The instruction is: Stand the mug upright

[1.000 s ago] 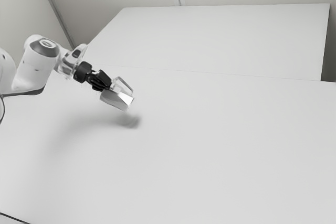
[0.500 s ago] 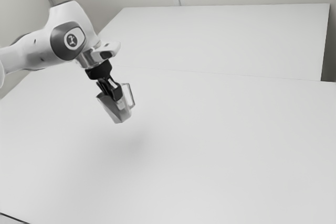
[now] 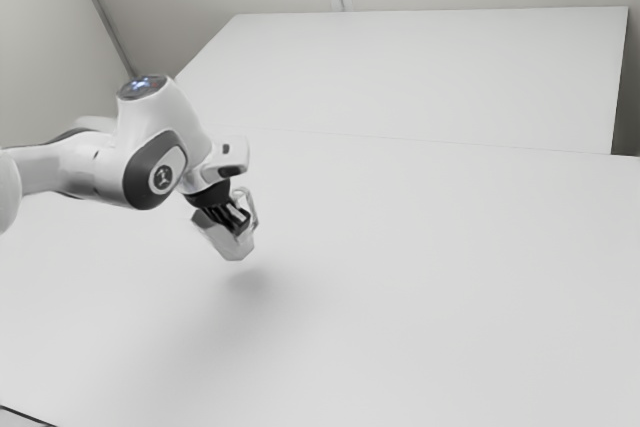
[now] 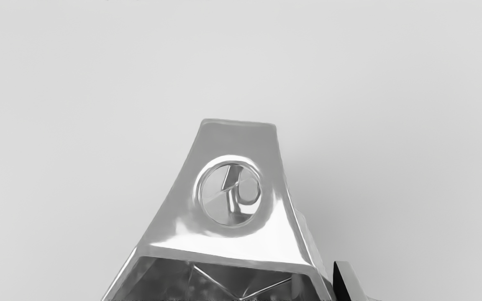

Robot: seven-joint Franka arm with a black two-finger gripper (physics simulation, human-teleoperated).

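The mug (image 3: 229, 245) is held up off the desk (image 3: 420, 287), in the exterior view's left half a little below mid-height, and its soft shadow (image 3: 245, 292) lies on the surface beneath. The claw (image 3: 237, 226) appears to be pinching it by the body near the mouth: nothing else bears its weight, and in the wrist view one finger (image 4: 349, 282) lies alongside the wall. That hold leaves the narrow base free and pointing downward, which suits a mug meant to stand on it. The handle (image 3: 252, 209) is on the side toward the exterior view's right, and a round opening (image 4: 229, 194) pierces the wall seen from the wrist. The mug leans, its wide mouth toward the exterior view's upper left and its base toward the lower right, so it is neither upright nor set down. I judge that the tilt has to come out before the base meets the desk; landing on the base's edge could tip it over or twist it in the grip.
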